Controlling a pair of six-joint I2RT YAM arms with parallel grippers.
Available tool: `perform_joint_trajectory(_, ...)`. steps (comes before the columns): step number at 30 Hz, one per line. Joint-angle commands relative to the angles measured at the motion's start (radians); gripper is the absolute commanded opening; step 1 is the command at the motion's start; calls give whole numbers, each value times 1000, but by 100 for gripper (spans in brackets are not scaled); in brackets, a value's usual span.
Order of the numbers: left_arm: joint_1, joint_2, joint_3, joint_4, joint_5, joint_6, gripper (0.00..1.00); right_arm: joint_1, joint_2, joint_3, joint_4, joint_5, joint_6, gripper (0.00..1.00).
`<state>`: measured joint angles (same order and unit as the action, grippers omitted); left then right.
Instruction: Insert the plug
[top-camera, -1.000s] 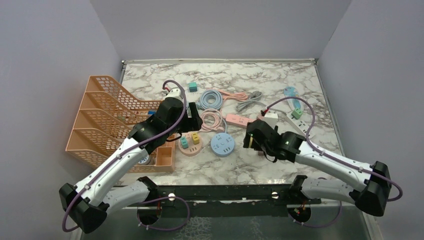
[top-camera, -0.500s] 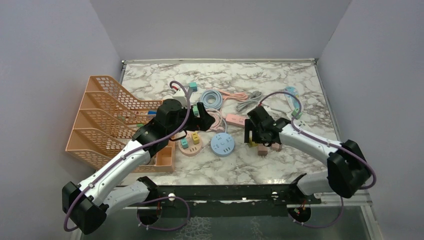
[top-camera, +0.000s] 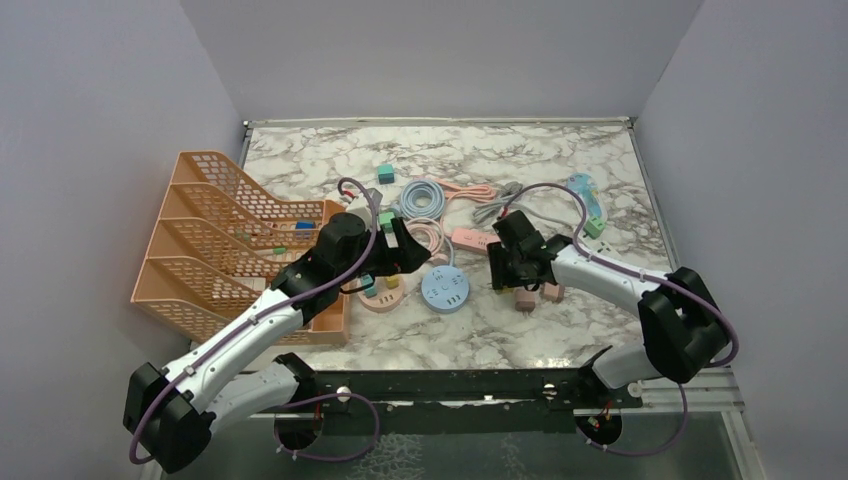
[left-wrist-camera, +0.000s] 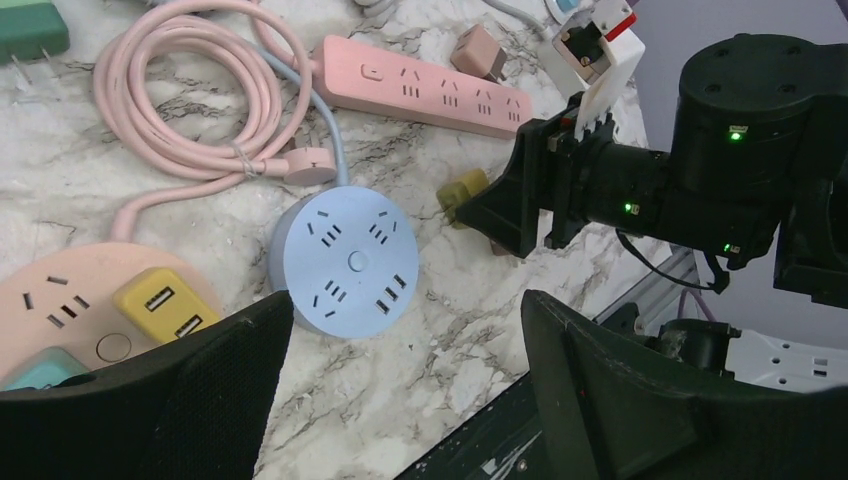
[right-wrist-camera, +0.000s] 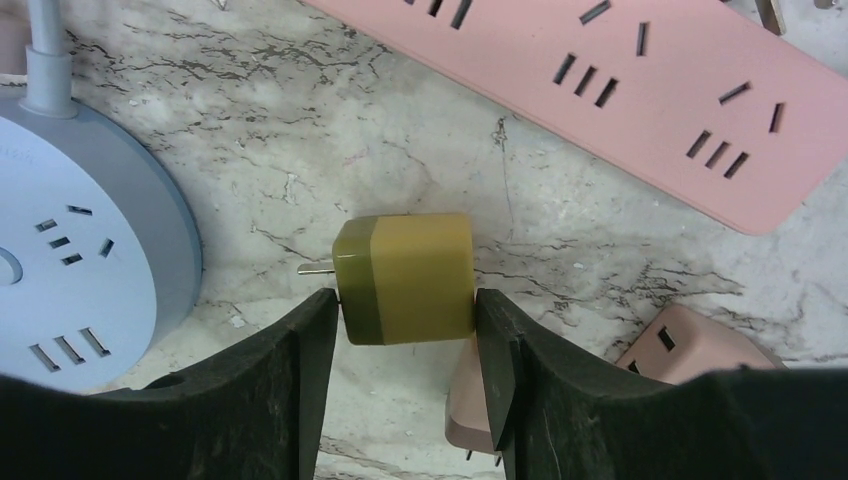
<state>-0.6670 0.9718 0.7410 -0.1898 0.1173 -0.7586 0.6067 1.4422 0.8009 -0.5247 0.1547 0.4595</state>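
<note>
Yellow plug (right-wrist-camera: 405, 278) snug between fingers of right gripper (right-wrist-camera: 406, 302)

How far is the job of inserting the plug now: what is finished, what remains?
Done: the right tool grips the olive plug by both sides. In hand: the plug's prongs point toward the blue round socket, apart from it. Left: no prong sits in a slot; aligning and pushing in remain. The left tool hangs open and empty.
</note>
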Motion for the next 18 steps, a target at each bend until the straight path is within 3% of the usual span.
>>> perform_joint_trajectory(1,-1,-45,-10,51,-37,-50,86,-5,24,-7,62,-39,-51,53)
perform_joint_trajectory(5,0,-9,-14,70,-5,-79,87,-5,37,-22,88,-49,-62,53)
perform_joint_trajectory(9,-7,43,-17,95,47,-109,87,-5,24,-22,95,-46,-59,43)
perform_joint_trajectory(18,-49,107,-19,178,61,-175,87,-6,-167,4,110,-140,13,39)
